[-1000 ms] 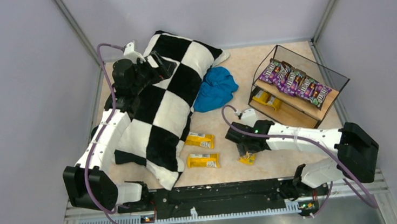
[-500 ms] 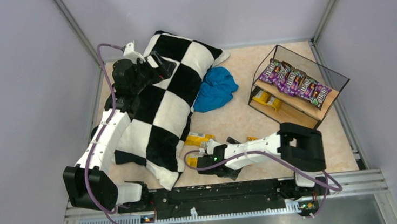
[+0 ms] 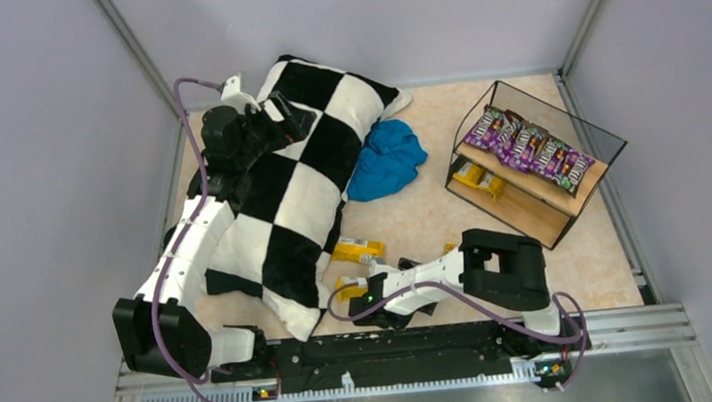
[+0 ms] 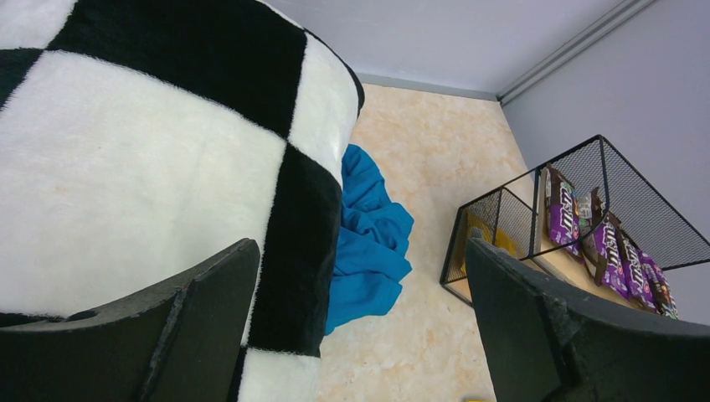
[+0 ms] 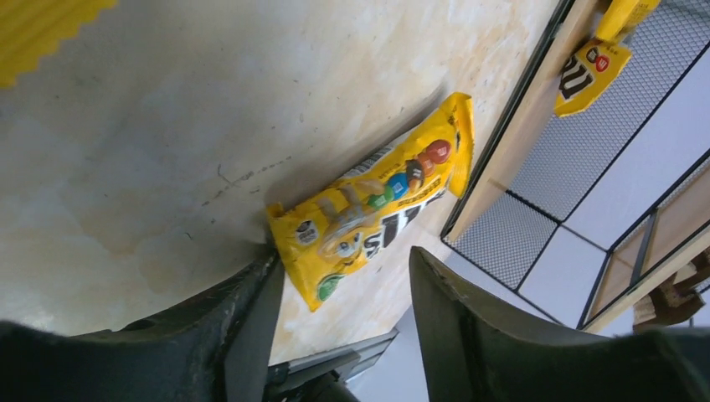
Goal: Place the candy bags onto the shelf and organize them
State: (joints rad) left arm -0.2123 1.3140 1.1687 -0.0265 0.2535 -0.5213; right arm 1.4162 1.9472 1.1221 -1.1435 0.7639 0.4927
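Several purple candy bags (image 3: 527,147) lie in a row on the top board of the wire-framed shelf (image 3: 591,176), and yellow ones (image 3: 479,179) lie on the lower board. Two more yellow bags (image 3: 356,250) (image 3: 348,284) rest on the table beside the pillow. My right gripper (image 3: 381,313) is low by the front edge, folded under its arm. In the right wrist view it (image 5: 345,268) is open, and a yellow bag (image 5: 377,201) lies flat with its near corner by the left finger. My left gripper (image 4: 360,335) hangs open over the pillow.
A black-and-white checkered pillow (image 3: 302,186) covers the left half of the table, and a blue cloth (image 3: 385,159) lies between it and the shelf. The metal front rail (image 3: 393,339) runs just beside my right wrist. Grey walls close in the sides.
My right arm has swung left and folded back toward the front edge, dropping low beside the yellow bags, and its jaws have narrowed. The left arm has not moved.
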